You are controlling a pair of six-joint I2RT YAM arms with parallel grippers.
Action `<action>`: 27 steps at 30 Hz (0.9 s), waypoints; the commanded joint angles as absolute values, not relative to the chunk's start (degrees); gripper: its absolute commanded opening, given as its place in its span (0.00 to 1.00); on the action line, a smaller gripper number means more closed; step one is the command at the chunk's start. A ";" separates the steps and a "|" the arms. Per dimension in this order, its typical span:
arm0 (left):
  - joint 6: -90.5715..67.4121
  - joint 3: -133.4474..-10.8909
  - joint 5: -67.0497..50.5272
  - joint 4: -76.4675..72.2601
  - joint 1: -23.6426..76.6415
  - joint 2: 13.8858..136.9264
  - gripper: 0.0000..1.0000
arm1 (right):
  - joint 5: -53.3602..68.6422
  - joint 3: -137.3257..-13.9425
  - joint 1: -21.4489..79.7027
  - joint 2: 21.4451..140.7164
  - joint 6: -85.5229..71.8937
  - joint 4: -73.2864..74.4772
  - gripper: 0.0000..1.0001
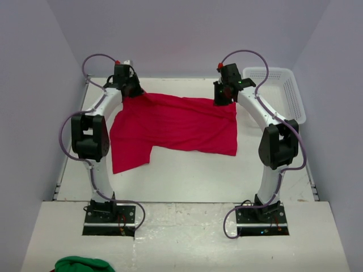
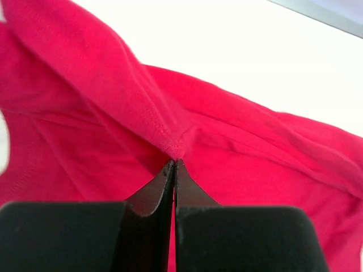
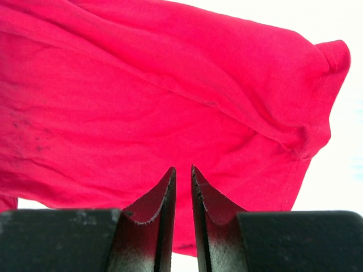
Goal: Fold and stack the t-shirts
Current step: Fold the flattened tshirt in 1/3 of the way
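Observation:
A bright red t-shirt (image 1: 176,127) lies spread across the far half of the table, with one flap reaching toward the near left. My left gripper (image 1: 129,90) is at its far left corner. In the left wrist view that gripper (image 2: 174,161) is shut, its tips pinching a seamed fold of the t-shirt (image 2: 255,153). My right gripper (image 1: 223,97) hangs over the shirt's far right edge. In the right wrist view its jaws (image 3: 183,169) stand a narrow gap apart, with nothing between them and the red cloth (image 3: 142,85) lying below.
A white mesh basket (image 1: 281,90) stands at the back right, beside the right arm. A green cloth (image 1: 76,264) lies on the near ledge at the bottom left. Walls close in the table on three sides.

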State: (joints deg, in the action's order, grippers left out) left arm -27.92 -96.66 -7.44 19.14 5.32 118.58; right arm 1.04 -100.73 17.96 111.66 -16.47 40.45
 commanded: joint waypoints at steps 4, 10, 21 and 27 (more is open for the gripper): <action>-28.74 -92.29 -6.24 19.86 10.36 109.25 0.00 | 1.58 -101.43 17.93 108.90 -16.79 39.38 0.18; -29.44 -88.16 -2.29 21.18 15.02 105.04 0.00 | 1.32 -101.25 17.84 108.55 -16.44 39.82 0.19; -33.75 -75.16 5.61 21.88 18.81 96.77 0.14 | 1.76 -101.95 17.93 107.93 -16.35 40.25 0.19; -33.75 -70.14 14.31 21.36 20.82 91.15 0.26 | 2.64 -102.74 17.93 108.54 -16.70 40.25 0.19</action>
